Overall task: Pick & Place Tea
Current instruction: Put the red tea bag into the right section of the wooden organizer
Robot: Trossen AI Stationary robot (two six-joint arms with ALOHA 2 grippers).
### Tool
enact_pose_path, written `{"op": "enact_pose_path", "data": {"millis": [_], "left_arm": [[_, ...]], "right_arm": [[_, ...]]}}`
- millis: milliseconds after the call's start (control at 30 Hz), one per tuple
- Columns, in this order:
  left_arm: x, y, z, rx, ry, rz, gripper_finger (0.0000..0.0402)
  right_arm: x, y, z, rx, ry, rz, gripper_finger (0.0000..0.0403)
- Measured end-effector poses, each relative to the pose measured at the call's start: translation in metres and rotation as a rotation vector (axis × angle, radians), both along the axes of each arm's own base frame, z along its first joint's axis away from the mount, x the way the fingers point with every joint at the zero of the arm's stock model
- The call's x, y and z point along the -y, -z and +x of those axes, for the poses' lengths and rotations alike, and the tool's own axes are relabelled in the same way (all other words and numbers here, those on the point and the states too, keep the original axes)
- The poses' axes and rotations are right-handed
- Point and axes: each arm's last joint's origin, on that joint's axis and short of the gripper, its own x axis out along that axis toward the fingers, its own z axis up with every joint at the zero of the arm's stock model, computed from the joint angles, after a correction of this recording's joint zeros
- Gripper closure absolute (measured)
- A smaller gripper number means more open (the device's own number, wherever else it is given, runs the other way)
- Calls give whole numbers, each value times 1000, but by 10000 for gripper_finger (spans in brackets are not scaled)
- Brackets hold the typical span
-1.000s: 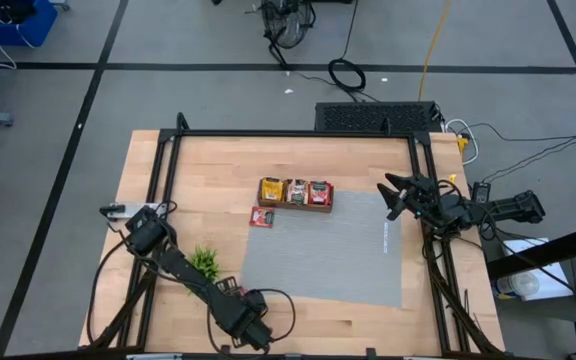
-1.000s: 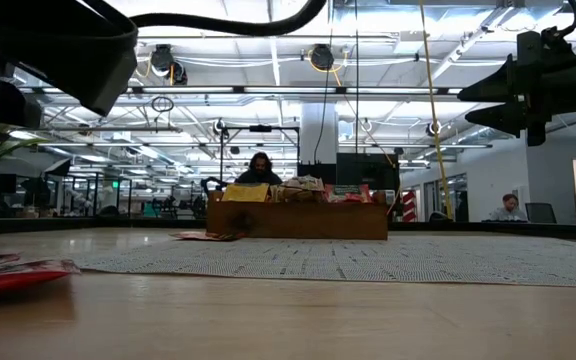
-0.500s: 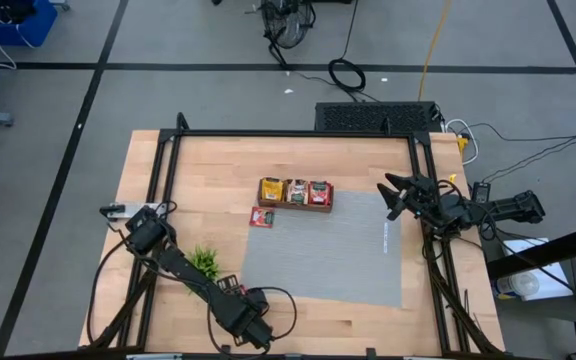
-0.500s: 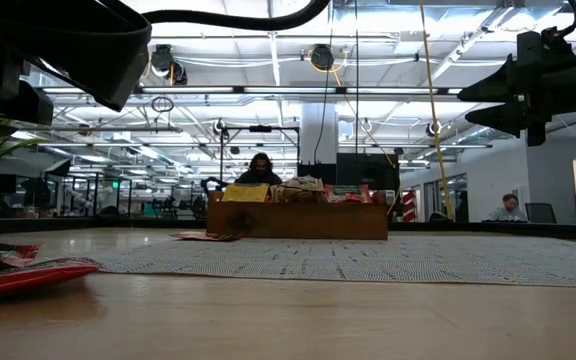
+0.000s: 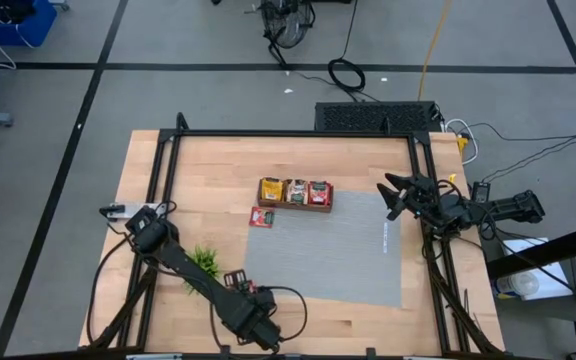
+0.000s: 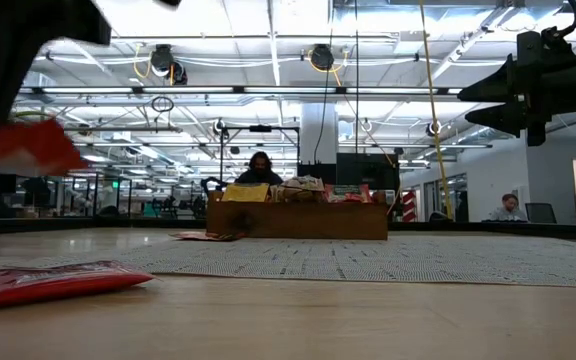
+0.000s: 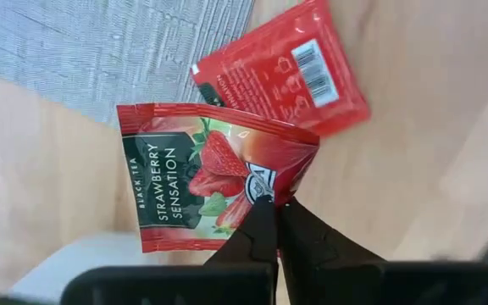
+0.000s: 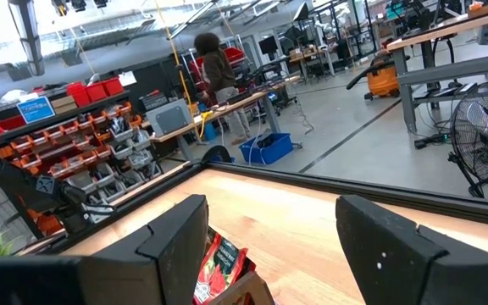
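The grey mat (image 5: 323, 245) is bare, leaving open room between the wooden tray (image 5: 295, 194) of tea packets at its far edge and the table's near edge. There the left gripper (image 7: 276, 212) is pinched tight on the corner of a strawberry tea packet (image 7: 202, 174), lifted above a second red packet (image 7: 282, 69) lying on the wood. The right gripper (image 8: 269, 237) hangs spread apart at the table's right side, holding nothing. From above, the left arm hides its packet.
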Motion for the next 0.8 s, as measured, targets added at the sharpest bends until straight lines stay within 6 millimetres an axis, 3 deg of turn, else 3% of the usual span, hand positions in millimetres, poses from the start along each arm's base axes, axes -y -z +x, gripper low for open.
{"op": "enact_pose_path", "data": {"millis": [167, 367, 600, 800], "left_arm": [[1, -27, 0, -41, 60, -58, 400], [-3, -74, -7, 36, 105, -143, 400], [-16, -124, -28, 148, 181, -220, 400], [-30, -154, -43, 226, 213, -258, 400]], "right_arm": [[0, 0, 0, 0, 0, 0, 161], [0, 0, 0, 0, 0, 0, 161], [0, 0, 0, 1, 0, 0, 161], [0, 0, 0, 0, 0, 0, 161]]}}
